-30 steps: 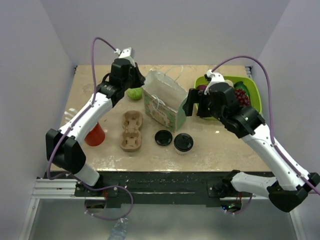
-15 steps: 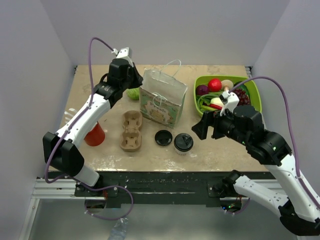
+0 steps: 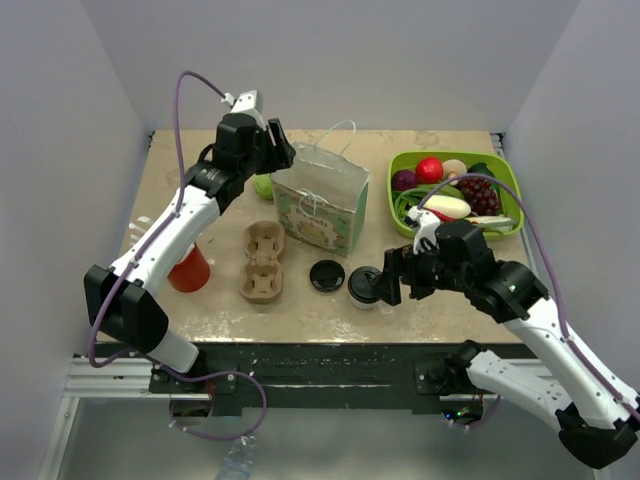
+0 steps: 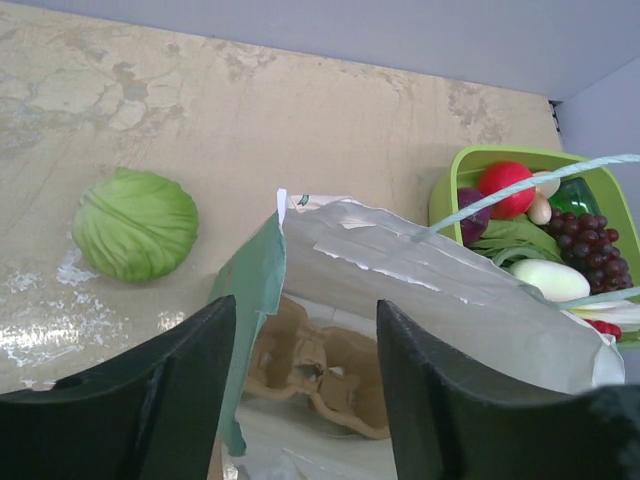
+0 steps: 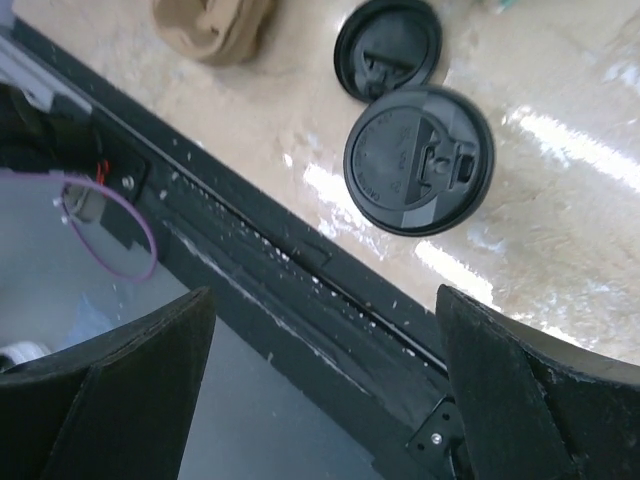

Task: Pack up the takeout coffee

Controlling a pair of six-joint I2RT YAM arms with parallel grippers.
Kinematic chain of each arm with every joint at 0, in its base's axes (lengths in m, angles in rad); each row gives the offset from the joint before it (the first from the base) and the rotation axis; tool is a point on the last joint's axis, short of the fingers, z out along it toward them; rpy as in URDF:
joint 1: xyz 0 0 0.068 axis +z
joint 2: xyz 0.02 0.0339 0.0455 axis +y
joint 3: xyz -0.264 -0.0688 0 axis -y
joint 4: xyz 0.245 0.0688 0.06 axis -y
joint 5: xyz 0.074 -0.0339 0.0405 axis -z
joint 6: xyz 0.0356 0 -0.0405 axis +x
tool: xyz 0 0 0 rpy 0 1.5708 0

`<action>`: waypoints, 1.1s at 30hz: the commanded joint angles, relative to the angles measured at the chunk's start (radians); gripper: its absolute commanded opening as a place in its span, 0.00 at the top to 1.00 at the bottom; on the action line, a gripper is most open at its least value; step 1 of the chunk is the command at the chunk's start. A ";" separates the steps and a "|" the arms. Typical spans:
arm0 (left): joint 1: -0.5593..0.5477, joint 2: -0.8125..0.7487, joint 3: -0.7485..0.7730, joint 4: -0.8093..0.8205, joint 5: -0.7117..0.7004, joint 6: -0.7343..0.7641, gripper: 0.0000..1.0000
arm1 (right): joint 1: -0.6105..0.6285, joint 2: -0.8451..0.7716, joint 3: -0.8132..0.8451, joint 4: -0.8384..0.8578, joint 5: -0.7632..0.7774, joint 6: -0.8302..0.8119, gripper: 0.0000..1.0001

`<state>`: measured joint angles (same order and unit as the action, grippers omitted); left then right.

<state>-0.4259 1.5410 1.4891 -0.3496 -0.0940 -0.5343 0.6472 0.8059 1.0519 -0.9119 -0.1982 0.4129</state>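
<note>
The takeout coffee (image 3: 365,286) (image 5: 418,160), a white cup under a black lid, stands near the table's front edge. My right gripper (image 3: 384,284) (image 5: 325,390) hovers wide open just right of it, over the tabletop, holding nothing. A loose black lid (image 3: 327,275) (image 5: 388,48) lies to the cup's left. The paper bag (image 3: 320,205) (image 4: 430,290) stands open mid-table with a cardboard carrier (image 4: 320,365) inside. My left gripper (image 3: 283,157) (image 4: 305,400) is open over the bag's left rim, and the green edge (image 4: 255,290) hangs loose between its fingers.
A second cardboard carrier (image 3: 263,260) (image 5: 215,25) lies left of the loose lid, with a red cup (image 3: 190,268) further left. A lettuce head (image 3: 265,186) (image 4: 135,223) sits left of the bag. A green tray (image 3: 510,185) (image 4: 450,165) of produce stands at the back right.
My left gripper has opened and released the bag's rim. My right arm swung from beside the bag down and forward to the lidded cup, staying open.
</note>
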 commanded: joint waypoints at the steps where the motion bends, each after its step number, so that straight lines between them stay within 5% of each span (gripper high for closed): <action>1: -0.002 -0.035 0.046 0.001 -0.021 0.013 0.30 | 0.002 0.027 -0.067 0.050 -0.084 -0.059 0.07; 8: -0.002 -0.062 0.053 -0.015 -0.026 0.016 0.09 | 0.000 0.102 -0.069 0.070 0.267 0.117 0.09; 12: -0.002 -0.093 0.039 -0.015 -0.029 0.017 0.00 | 0.000 0.153 -0.090 0.146 0.217 0.132 0.13; 17: -0.001 -0.140 0.014 -0.022 -0.041 0.023 0.00 | 0.002 0.242 -0.053 0.114 0.259 0.095 0.22; 22: -0.002 -0.188 -0.030 -0.032 -0.047 0.014 0.00 | 0.000 0.303 -0.049 0.120 0.269 0.069 0.45; 33: -0.002 -0.233 -0.085 -0.031 -0.052 -0.004 0.00 | -0.007 0.334 -0.039 0.156 0.279 0.037 0.62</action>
<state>-0.4259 1.3338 1.4124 -0.3897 -0.1345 -0.5312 0.6468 1.1473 0.9676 -0.7918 0.0437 0.4683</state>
